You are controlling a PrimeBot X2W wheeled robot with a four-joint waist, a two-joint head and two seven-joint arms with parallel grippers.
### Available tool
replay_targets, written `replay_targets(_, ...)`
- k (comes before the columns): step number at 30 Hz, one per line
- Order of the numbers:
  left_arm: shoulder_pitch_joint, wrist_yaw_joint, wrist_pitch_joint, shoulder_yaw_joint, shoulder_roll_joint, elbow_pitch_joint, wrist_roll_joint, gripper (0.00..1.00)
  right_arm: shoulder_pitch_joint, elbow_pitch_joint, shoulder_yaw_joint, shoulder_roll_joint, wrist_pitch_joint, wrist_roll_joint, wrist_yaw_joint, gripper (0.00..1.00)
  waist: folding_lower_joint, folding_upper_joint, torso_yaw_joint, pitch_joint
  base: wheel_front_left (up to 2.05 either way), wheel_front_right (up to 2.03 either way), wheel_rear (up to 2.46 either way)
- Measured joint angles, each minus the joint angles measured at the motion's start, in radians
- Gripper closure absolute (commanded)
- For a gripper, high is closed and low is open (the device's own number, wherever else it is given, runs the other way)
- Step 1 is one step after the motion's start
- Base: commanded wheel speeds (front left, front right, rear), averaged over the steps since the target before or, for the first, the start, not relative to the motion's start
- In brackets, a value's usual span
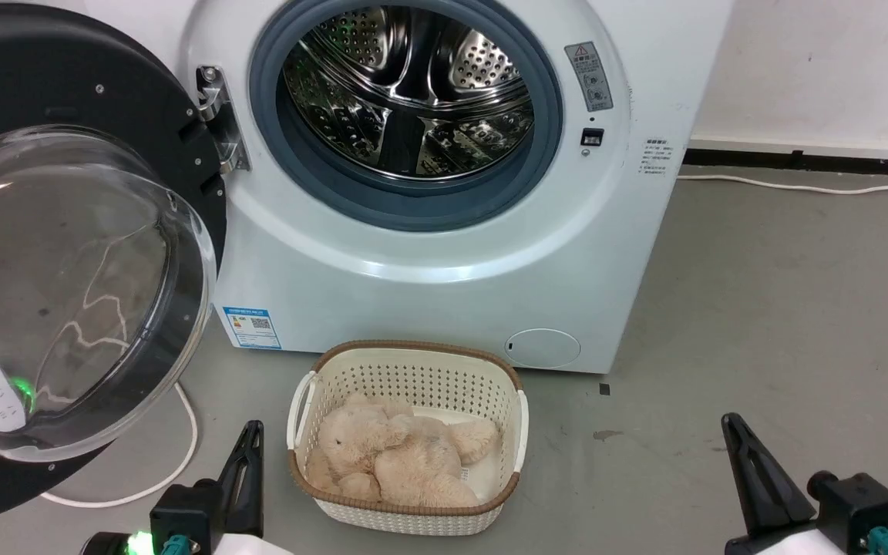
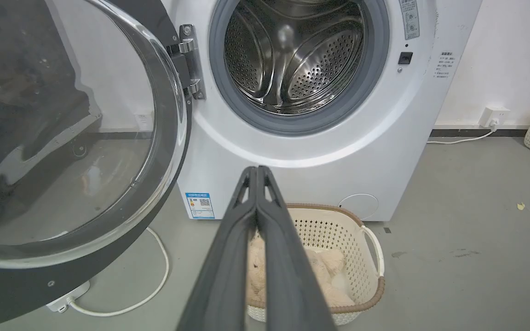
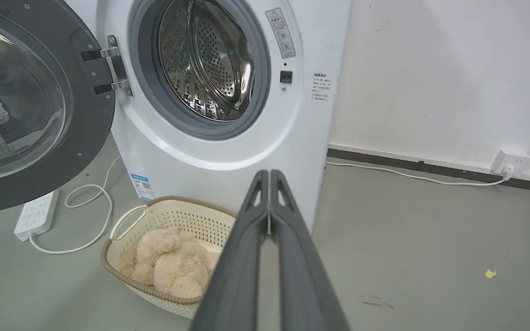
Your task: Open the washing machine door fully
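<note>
- The washing machine door (image 1: 66, 293), a large round glossy black disc with a bulging clear glass bowl at its centre and small screws dotted around its inner rim, stands swung out to the left of the machine. It is clear of the opening, and its inner side faces the robot.
- The door hangs on a shiny metal hinge (image 1: 220, 119) at the left edge of the opening.
- The white boxy front-loading washing machine (image 1: 428, 293) stands on a grey concrete floor (image 1: 760, 308) against a pale wall. Its grey rubber gasket (image 1: 544, 123) rings the exposed perforated steel drum (image 1: 413, 92).
- A blue label sticker (image 1: 253, 327) sits low on the machine's front at the left, and a small oval flap (image 1: 543, 348) sits low at the right.
- A cream perforated plastic basket with a brown rim (image 1: 413, 366) rests on the floor just before the machine, with a beige plush toy (image 1: 398, 455) lying inside it.
- The left gripper (image 2: 257, 169) has its two long dark fingers pressed together and holds nothing. In the head view it sits low, left of the basket, apart from the door.
- The right gripper (image 3: 269, 173) likewise has its fingers pressed together and empty. In the head view it sits low at the right, well apart from the machine.
- A white cable (image 1: 182, 439) loops over the floor under the door and runs to a white power strip (image 3: 35, 214).
</note>
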Motion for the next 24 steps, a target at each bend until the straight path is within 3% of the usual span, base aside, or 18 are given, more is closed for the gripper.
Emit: replay_targets(24,-0.02,-0.04,0.045,0.049,-0.043,-0.004,0.052,1.0,-0.03,0.001,0.008,0.0,0.045,-0.011,0.0,1.0,0.0,0.0,-0.009,0.004,0.0,0.0,0.0)
